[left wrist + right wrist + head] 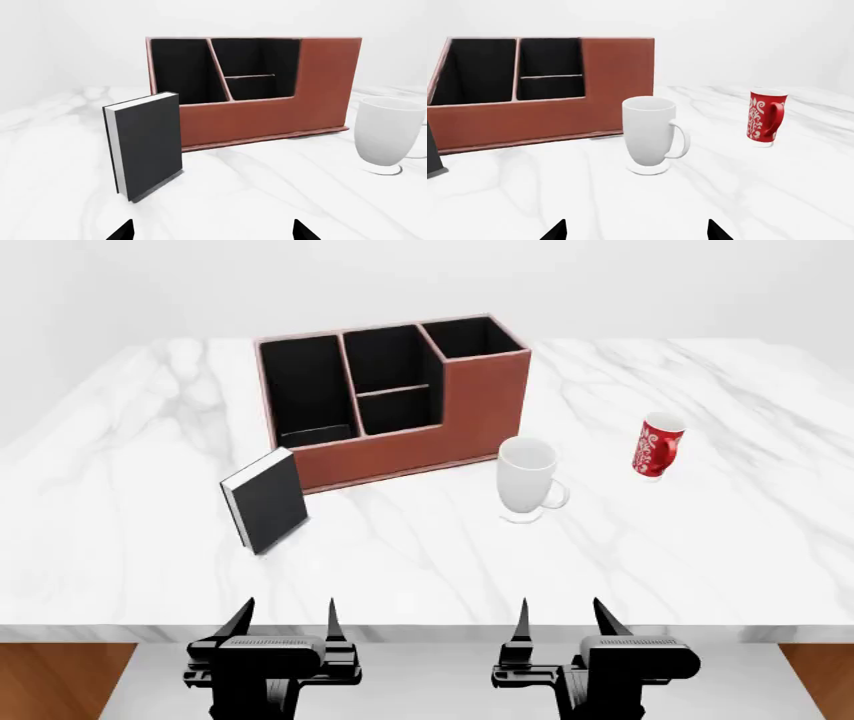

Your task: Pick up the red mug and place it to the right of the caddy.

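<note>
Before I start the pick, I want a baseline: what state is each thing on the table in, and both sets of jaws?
Small red patterned mug: upright, free, right of the white mug.
White footed mug: upright, empty, beside the caddy's right front corner.
Reddish-brown leather-look caddy: upright, compartments open on top.
Black hardcover book: standing on edge, closed.
Left gripper: jaws open, holding nothing.
Right gripper: jaws open, holding nothing.

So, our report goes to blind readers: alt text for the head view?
On a white marble table stand a reddish-brown caddy, a black book at its front left, a white mug and, farther right, a red mug. Both open grippers wait at the near edge.
</note>
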`<state>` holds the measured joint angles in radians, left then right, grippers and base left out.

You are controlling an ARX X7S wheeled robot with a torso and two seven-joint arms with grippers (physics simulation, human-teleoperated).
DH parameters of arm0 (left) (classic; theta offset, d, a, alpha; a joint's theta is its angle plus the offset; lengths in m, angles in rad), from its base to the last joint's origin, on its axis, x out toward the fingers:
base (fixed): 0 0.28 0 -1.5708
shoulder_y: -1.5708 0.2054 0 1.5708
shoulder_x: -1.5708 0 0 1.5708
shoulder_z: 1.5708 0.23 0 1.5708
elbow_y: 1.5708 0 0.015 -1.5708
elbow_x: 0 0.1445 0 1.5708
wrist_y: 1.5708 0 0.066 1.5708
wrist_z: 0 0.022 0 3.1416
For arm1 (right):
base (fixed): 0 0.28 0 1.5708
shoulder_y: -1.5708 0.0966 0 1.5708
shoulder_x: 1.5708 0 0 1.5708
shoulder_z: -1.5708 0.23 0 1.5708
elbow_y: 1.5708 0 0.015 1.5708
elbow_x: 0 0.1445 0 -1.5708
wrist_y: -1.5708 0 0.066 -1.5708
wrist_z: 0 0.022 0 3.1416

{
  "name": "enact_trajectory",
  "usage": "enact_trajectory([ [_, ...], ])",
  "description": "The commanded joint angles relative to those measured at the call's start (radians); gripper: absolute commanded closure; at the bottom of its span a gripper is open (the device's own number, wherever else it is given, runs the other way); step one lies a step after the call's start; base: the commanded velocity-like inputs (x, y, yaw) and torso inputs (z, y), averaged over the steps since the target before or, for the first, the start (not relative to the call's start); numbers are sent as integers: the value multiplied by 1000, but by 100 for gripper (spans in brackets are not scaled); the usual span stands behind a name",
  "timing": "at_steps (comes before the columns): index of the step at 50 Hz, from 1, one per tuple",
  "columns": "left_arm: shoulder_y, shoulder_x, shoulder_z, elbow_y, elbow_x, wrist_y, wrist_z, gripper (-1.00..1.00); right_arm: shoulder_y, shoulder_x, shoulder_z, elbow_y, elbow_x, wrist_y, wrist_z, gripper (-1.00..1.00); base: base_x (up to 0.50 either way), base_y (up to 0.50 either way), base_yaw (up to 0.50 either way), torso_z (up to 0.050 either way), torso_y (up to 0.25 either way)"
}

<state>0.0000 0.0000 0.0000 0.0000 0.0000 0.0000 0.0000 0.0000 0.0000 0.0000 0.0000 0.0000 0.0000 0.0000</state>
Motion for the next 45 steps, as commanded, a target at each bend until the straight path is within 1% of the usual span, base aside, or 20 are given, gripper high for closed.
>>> enact_trajectory([
  [1,2,-16,18,2,-17,0,-17,-100,-3,15,-21,3,14,-8,20,-100,0,0,0,0,0],
  [6,7,-36,35,32,-29,-15,-40,-100,-18,34,-48,-38,20,-11,47,-100,0,0,0,0,0],
  [11,8,-47,52,38,-29,-14,-59,-100,-20,47,-52,-63,78,27,34,-100,0,-47,0,0,0],
  [12,8,-49,57,36,-26,-13,-63,-100,-20,49,-54,-63,81,26,36,-100,0,-500,0,0,0],
  [13,8,-52,63,32,-22,-12,-66,-100,-14,49,-46,-69,109,63,34,-100,0,-500,0,0,0],
  [15,9,-56,66,36,-28,-12,-68,-100,-14,53,-57,-59,74,38,59,-100,0,-500,0,0,0],
  [19,10,-63,74,38,-33,-6,-75,-100,-19,62,-57,-92,89,63,70,-100,0,-500,0,0,0],
  [23,15,-69,78,49,-40,-10,-83,-100,-23,68,-64,-81,85,41,82,-100,0,-500,0,0,0],
  [45,2,-93,106,29,-73,-9,-109,-100,-6,88,-73,-73,126,46,121,-100,0,-498,0,0,0],
])
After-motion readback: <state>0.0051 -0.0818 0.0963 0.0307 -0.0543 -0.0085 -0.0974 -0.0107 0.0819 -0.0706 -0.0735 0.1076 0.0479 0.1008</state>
